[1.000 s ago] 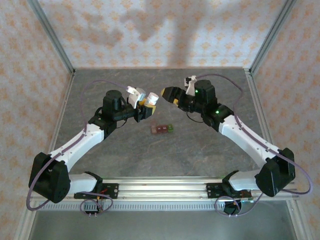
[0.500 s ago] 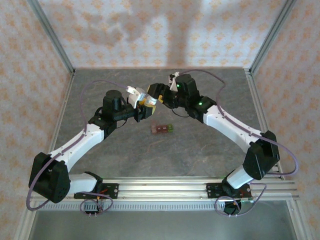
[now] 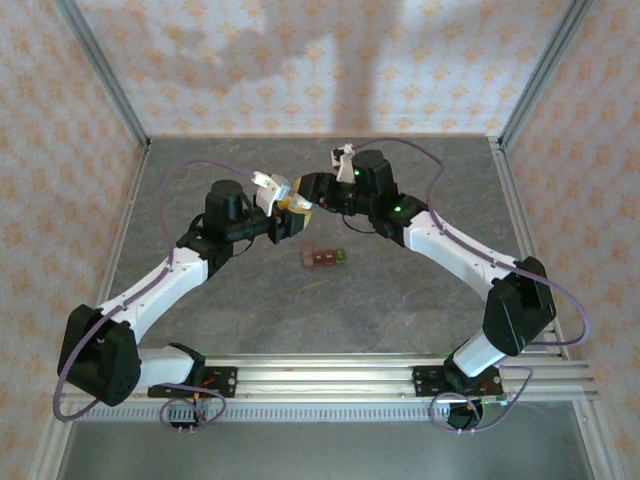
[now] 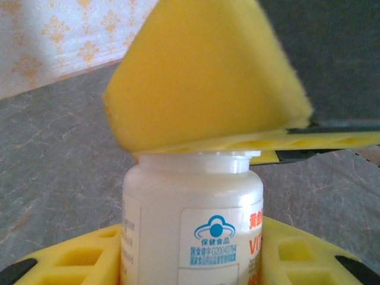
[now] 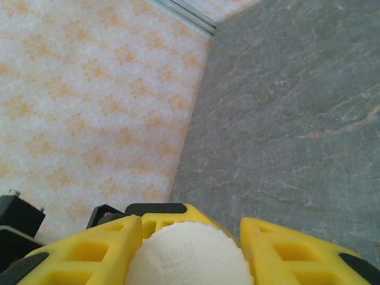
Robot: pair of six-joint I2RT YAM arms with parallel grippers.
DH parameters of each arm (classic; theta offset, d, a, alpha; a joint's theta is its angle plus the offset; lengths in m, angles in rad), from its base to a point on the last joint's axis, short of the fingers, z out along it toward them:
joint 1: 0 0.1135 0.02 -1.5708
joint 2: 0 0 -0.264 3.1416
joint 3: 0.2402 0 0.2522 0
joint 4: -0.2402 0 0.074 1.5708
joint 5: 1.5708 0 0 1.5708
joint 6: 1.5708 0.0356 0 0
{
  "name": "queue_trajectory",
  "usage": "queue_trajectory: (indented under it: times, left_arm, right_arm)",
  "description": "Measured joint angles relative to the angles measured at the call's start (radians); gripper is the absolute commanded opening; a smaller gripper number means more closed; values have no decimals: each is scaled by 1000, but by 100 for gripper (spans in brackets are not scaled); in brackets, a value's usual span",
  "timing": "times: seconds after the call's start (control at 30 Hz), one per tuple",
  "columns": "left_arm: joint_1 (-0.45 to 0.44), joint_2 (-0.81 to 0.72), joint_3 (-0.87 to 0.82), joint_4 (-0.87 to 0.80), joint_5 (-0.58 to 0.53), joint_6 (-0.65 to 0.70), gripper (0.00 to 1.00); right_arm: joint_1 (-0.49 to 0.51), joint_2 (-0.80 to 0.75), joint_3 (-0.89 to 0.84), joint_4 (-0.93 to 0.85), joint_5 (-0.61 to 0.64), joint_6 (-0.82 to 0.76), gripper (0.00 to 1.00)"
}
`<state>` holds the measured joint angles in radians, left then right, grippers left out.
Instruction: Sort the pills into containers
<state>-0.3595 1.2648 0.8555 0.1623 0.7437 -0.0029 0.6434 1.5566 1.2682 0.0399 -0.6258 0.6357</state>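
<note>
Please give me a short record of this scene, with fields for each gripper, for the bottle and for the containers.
left gripper: shut on the body of the bottle
right gripper: part open around the white cap of that bottle
bottle: held above the table, between the two arms
containers: reddish-brown strip with one green end, lying on the table, nearer the arm bases than the bottle, apart from both grippers

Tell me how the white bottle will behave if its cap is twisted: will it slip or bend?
The bottle looks like rigid plastic, so it probably will not bend. Its smooth label may let it turn between the left pincer's yellow pads. The cap is ribbed, so the right pincer should probably hold it well.
</note>
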Motion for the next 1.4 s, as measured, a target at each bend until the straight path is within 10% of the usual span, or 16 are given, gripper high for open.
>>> queue_trajectory:
  times: [0.33, 0.77, 1.4]
  left_arm:
    - [3, 0, 0, 56, 19, -57, 0]
    - [3, 0, 0, 77, 18, -57, 0]
    - [3, 1, 0, 43, 8, 5, 0]
  right_arm:
    - [-51, -41, -34, 29, -139, -99, 52]
    - [-51, -72, -61, -15, -123, -85, 83]
    - [-43, -111, -67, -16, 92, 143, 82]
